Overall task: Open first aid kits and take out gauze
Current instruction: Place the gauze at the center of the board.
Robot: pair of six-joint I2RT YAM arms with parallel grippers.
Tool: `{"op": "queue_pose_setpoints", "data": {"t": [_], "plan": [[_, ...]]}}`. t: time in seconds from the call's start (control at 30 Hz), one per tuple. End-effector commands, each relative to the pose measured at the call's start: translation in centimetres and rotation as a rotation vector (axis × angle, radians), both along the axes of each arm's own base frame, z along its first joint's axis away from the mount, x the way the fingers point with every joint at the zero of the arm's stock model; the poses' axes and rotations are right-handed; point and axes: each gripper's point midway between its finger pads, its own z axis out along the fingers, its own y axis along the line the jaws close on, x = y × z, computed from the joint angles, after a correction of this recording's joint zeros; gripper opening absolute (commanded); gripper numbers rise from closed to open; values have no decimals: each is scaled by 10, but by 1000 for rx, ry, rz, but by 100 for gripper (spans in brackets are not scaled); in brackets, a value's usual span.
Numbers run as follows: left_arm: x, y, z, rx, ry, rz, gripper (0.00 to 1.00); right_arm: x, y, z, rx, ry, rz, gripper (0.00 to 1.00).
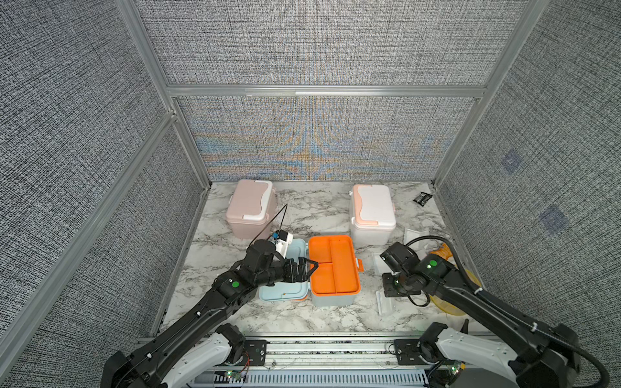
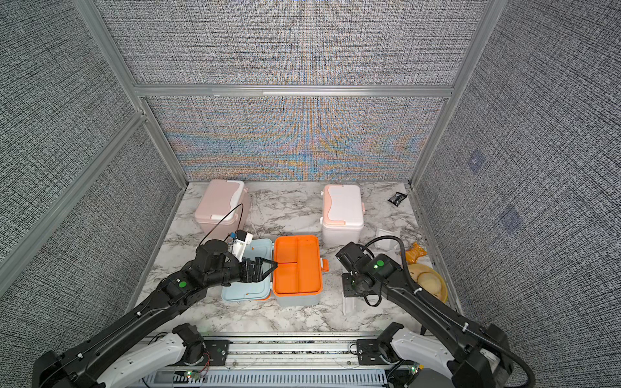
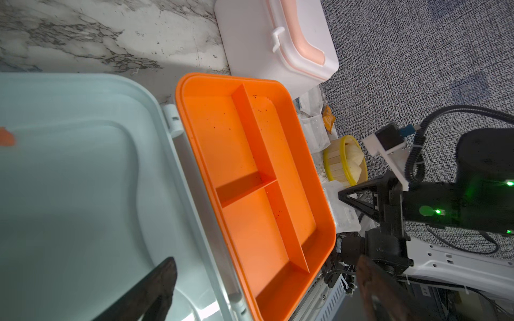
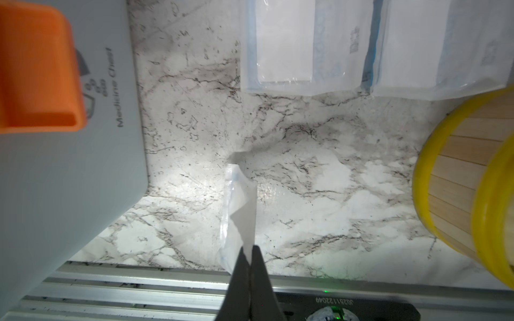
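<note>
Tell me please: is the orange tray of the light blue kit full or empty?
Empty. All three compartments of the orange tray show bare bottoms with only tiny dark specks.

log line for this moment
left hand open by orange plastic tray | right hand shut on clear-wrapped white gauze pad | tray empty

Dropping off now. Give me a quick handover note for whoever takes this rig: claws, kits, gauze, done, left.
Left claw: open, empty, at the blue kit's hinge.
Right claw: shut on a gauze pad, over the table, front right.
Done: blue kit open, lid flat, orange tray empty; second pad and third pad lie on the table.
Left: set the held pad down; open the pink kit and white kit, both shut, and check them for gauze.
</note>
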Motion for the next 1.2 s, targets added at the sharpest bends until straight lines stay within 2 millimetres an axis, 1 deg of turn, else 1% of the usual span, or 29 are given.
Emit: {"op": "queue_pose_setpoints", "data": {"t": [0.0, 0.13, 0.3, 0.33, 0.43, 0.47, 0.5, 0.6, 0.7, 0.77, 0.9, 1.0, 1.17], "plan": [[6, -4, 7, -11, -39, -10, 100, 6, -11, -6, -95, 8, -36, 0], [8, -7, 6, -2, -38, -17, 100, 15, -19, -11, -179, 7, -46, 0], [11, -10, 7, -2, -42, -19, 100, 19, -23, -17, -234, 20, -49, 0], [12, -10, 6, 1, -41, -20, 100, 20, -23, -17, -241, 23, -51, 6], [13, -11, 7, 5, -41, -23, 100, 21, -25, -17, -269, 28, -50, 35], [13, -11, 7, 8, -40, -24, 100, 23, -24, -15, -264, 21, -48, 41], [14, -11, 8, 9, -43, -23, 100, 23, -23, -14, -260, 17, -46, 47], [18, -10, 15, 22, -68, -12, 100, 25, -22, -4, -232, -22, -39, 60], [24, -8, 24, 36, -104, 8, 100, 30, -18, 10, -169, -89, -26, 69], [29, -6, 29, 44, -126, 25, 100, 35, -10, 18, -90, -141, -5, 75], [40, -3, 37, 58, -179, 65, 100, 46, 7, 34, 60, -277, 47, 91], [47, -1, 42, 65, -215, 93, 100, 54, 22, 41, 159, -339, 88, 96], [56, 2, 49, 78, -256, 130, 100, 63, 50, 43, 274, -384, 189, 99]]}}
